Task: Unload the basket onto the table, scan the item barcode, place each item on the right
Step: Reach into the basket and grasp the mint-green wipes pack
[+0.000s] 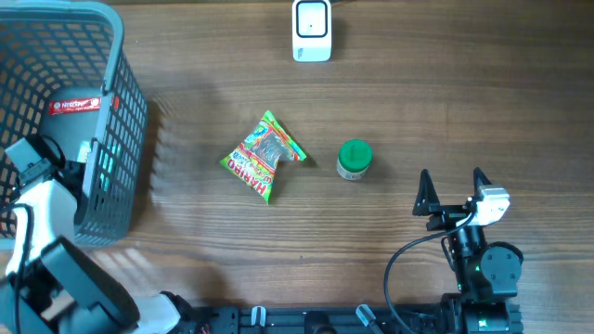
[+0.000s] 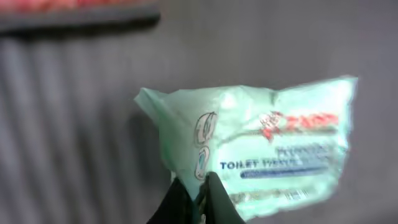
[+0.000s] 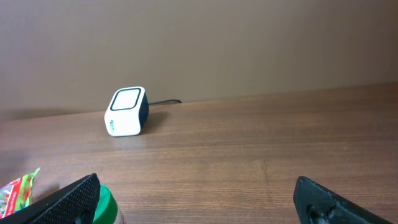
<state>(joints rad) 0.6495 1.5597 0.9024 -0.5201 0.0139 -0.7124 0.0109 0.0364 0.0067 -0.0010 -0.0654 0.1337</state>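
Wooden table [image 1: 464,93] is the work surface, everything within reach of both arms. Grey basket [image 1: 121,111] sits at the far left edge, looks like the stock bin for items awaiting scan. Left arm [image 1: 42,199] reaches over the basket rim and into it, so my read is we're at the pick step, not the scan step. Left gripper [image 2: 196,186] has its fingers clamped shut on the lower edge of a pale green packet [image 2: 261,149], print reads "toilet" something, probably tissue or wipes. That packet is the item, pinched by a corner inside the basket with the grey wall right behind it. An edge pinch leaves the flat faces exposed, which helps for presenting a code. No barcode visible on the face toward the wrist cam, so it may be on the far side and need a wrist roll. Soft pack held by one edge will likely droop or swing, so lift slowly. Right gripper [image 1: 451,181] is parked low right, fingers spread wide, holding nothing, pointed toward the scanner and clear of the left arm's path. Haribo bag [image 1: 264,156] lies flat mid-table, apart from the basket. Can't tell if it's been scanned. Scanner [image 1: 311,30] stands at the far centre edge, cable out the back, window facing the arms, so the packet has to travel right across the table to it. Green-lidded jar [image 1: 354,159] stands upright just right of the bag, not touching it.
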